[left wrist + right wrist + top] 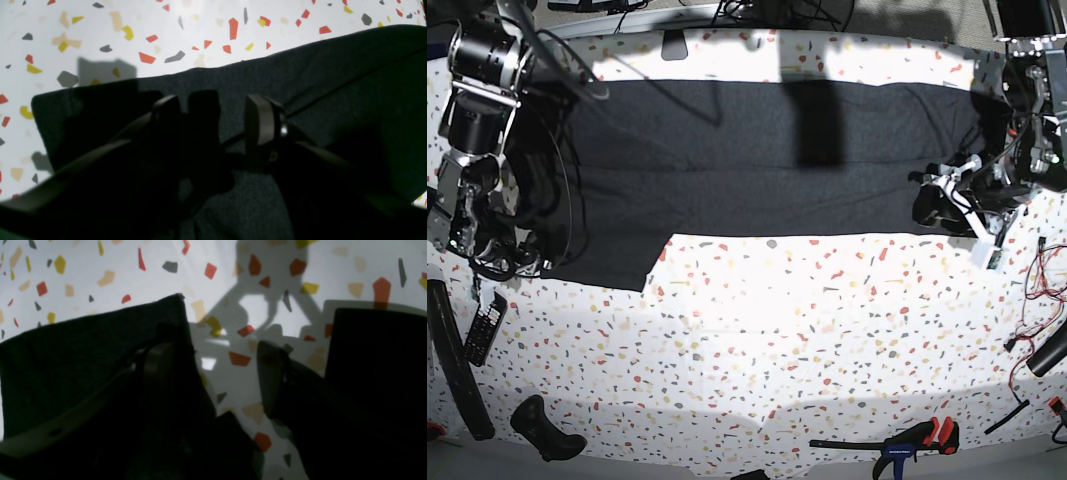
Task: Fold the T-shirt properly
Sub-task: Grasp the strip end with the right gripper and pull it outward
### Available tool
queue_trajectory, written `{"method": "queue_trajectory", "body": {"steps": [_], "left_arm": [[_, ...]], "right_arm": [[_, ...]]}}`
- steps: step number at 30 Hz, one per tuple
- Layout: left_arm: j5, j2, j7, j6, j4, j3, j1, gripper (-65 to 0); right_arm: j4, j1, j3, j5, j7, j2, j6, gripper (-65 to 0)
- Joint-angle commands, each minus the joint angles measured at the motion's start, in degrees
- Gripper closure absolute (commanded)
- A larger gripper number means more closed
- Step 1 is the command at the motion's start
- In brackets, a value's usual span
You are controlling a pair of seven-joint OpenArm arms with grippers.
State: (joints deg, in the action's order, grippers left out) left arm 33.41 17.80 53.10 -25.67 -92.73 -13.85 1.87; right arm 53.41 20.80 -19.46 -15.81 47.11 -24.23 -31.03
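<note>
The dark charcoal T-shirt [757, 170] lies spread flat across the far half of the speckled table [777, 330]; no print shows. My left gripper [213, 120] hangs over the shirt's right end [333, 66], jaws apart, dark cloth below and between them. In the base view it sits at the shirt's right end [932, 205]. My right gripper [215, 370] is open at the shirt's left end. One of its fingers [160, 366] is over a cloth corner [83, 350], and bare table shows between the fingers. A black shape [377, 373] on the right is too dark to tell what it is.
A black handset [482, 325] and a long black strap [452, 370] lie at the left edge. A black controller [547, 428] sits at the near left. A clamp [907, 440] with red and blue handles lies at the near right. Loose cables [1037, 280] hang at the right edge.
</note>
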Motion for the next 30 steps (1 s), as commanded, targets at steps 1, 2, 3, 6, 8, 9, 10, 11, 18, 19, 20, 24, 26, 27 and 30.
{"method": "queue_trajectory", "body": {"steps": [1, 2, 3, 6, 8, 9, 10, 11, 18, 19, 20, 24, 26, 27, 30], "left_arm": [[0.7, 0.6, -0.9, 0.0, -1.0, -0.3, -0.7, -29.7], [0.7, 0.6, -0.9, 0.0, -1.0, -0.3, -0.7, -29.7], [0.7, 0.6, -0.9, 0.0, -1.0, -0.3, -0.7, -29.7], [0.7, 0.6, -0.9, 0.0, -1.0, -0.3, -0.7, -29.7], [0.7, 0.6, -0.9, 0.0, -1.0, -0.3, -0.7, -29.7], [0.7, 0.6, -0.9, 0.0, -1.0, -0.3, -0.7, -29.7], [0.7, 0.6, -0.9, 0.0, -1.0, -0.3, -0.7, -29.7], [0.7, 0.6, -0.9, 0.0, -1.0, -0.3, -0.7, -29.7], [0.7, 0.6, -0.9, 0.0, -1.0, -0.3, -0.7, -29.7], [0.7, 0.6, -0.9, 0.0, -1.0, -0.3, -0.7, -29.7], [0.7, 0.6, -0.9, 0.0, -1.0, -0.3, -0.7, -29.7], [0.7, 0.6, -0.9, 0.0, -1.0, -0.3, -0.7, -29.7], [0.7, 0.6, -0.9, 0.0, -1.0, -0.3, -0.7, -29.7], [0.7, 0.6, -0.9, 0.0, -1.0, -0.3, -0.7, -29.7], [0.7, 0.6, -0.9, 0.0, -1.0, -0.3, -0.7, -29.7]], "right_arm": [[0.2, 0.8, 0.1, -1.4, 1.5, 0.6, -0.9, -31.8], [0.2, 0.8, 0.1, -1.6, 1.9, 0.9, -0.9, -26.1], [0.2, 0.8, 0.1, -2.2, 2.2, 0.9, -0.9, -19.5], [0.3, 0.9, 0.1, -3.3, 2.9, 0.7, -0.9, 0.0], [0.4, 1.1, 0.1, -3.5, 3.1, 0.4, -1.0, 0.0], [0.6, 1.3, 0.1, -3.9, 3.1, 0.2, -1.1, 0.0], [1.1, 1.4, 0.1, -4.6, 3.1, -0.1, -1.5, 0.0], [1.7, 1.6, 0.0, -5.7, 3.2, -0.3, -2.1, 0.0], [6.7, 3.7, 0.0, -13.2, 7.8, -1.6, -9.0, 0.0], [7.6, 3.6, 0.0, -14.9, 8.6, -1.6, -9.0, 0.0], [8.5, 3.6, 0.0, -16.5, 9.6, -1.6, -9.0, 0.0], [12.9, 3.4, 0.0, -21.3, 12.2, -1.6, -9.0, 0.0], [16.2, 2.7, 0.0, -24.0, 13.7, -1.6, -9.0, 0.0], [18.3, 2.1, 0.0, -25.5, 14.4, -1.6, -9.0, 0.0], [25.7, -0.8, 0.0, -29.4, 16.5, -1.6, -9.0, 0.0]]}}
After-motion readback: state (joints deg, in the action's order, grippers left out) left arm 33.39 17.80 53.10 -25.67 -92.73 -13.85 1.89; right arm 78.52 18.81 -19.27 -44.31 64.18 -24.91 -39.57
